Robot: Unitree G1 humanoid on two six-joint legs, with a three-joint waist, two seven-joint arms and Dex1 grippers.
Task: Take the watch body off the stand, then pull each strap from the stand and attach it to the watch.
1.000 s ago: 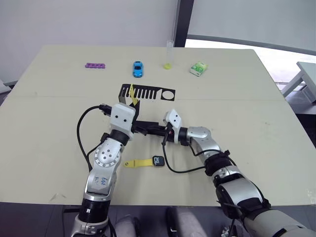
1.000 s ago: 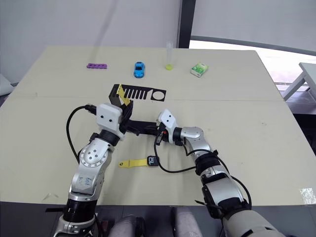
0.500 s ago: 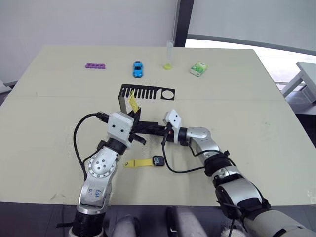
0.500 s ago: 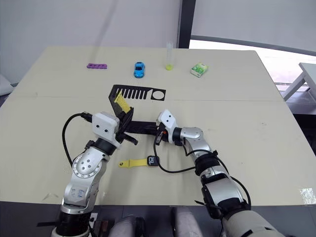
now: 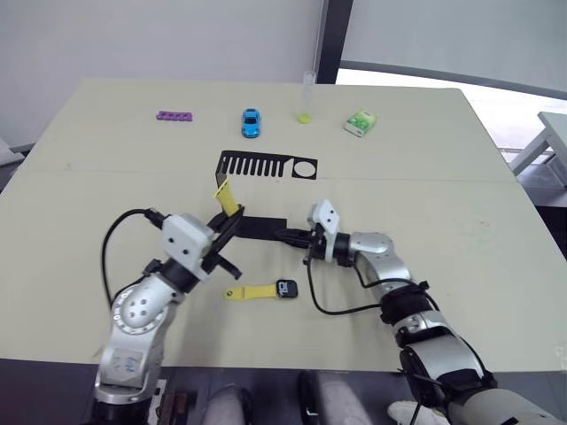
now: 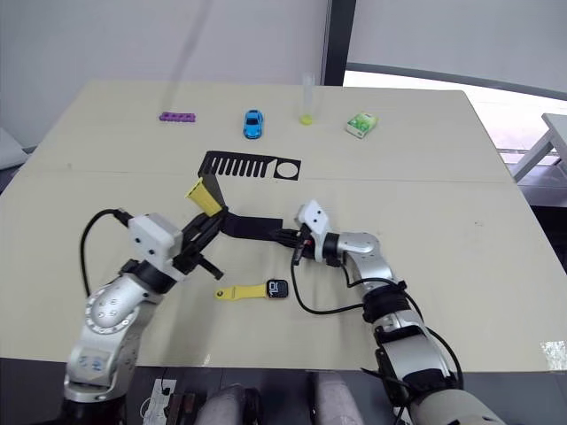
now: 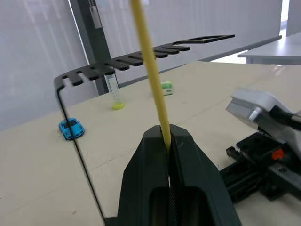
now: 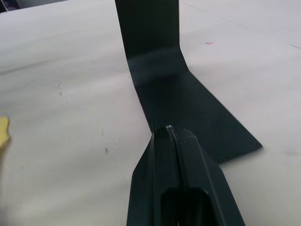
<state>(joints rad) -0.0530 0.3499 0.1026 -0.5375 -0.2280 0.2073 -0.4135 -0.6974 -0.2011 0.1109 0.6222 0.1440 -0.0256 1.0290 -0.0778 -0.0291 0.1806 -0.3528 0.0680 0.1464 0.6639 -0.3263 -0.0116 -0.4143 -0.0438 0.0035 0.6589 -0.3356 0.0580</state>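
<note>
Left gripper (image 5: 225, 232) pinches a yellow strap (image 5: 226, 196) just beside the stand (image 5: 262, 166), mid-table. Right gripper (image 5: 285, 235) rests on the stand's base. Watch (image 5: 285, 288) with second strap (image 5: 247, 291) lies nearer the front edge.

Head stereo pair: high, facing forward and down over the worktop (image 5: 496, 221); both eyes share the whole scene.
Left wrist camera: close, looking along its jaws toward the stand (image 7: 141, 56).
Right wrist camera: very close, low, facing the stand's base.
</note>
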